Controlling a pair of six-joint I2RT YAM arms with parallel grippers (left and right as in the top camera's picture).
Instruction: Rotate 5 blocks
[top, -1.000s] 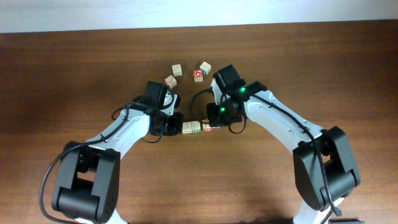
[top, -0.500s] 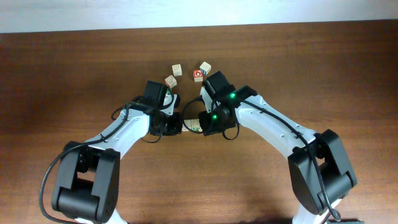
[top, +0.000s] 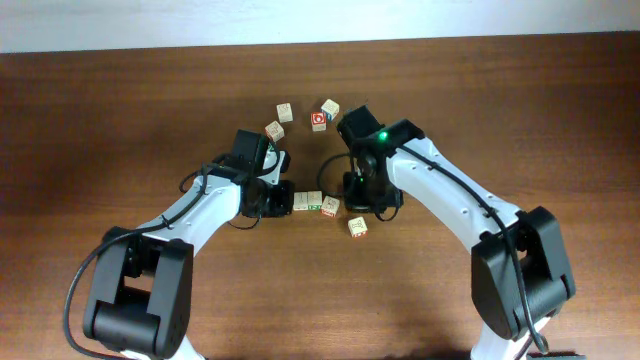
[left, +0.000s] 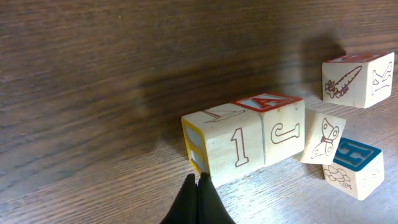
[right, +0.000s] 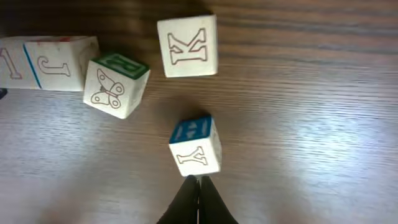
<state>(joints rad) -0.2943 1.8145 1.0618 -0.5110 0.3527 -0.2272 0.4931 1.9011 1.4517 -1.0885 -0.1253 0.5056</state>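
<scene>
**Shut fingers set to nudge blocks round**

The left fingers (left: 198, 200), pinched shut and empty, touch the low corner of the 1 block (left: 227, 146), which sits flush against the J block (left: 283, 129) mid-bench (top: 520, 100). The right fingers (right: 198, 200), also shut and empty, hover above the Y block (right: 196, 148). A closed tip probably suits pushing corners to turn cubes.

Table (top: 520, 100) lies bare on either side and toward the near edge; the middle is crowded; a row of blocks (top: 308, 202) fills the stretch between left gripper (left: 199, 188) and right gripper (right: 199, 185); Y block (right: 196, 146) sits below the right tips; four cubes (top: 285, 111) cluster behind.
</scene>
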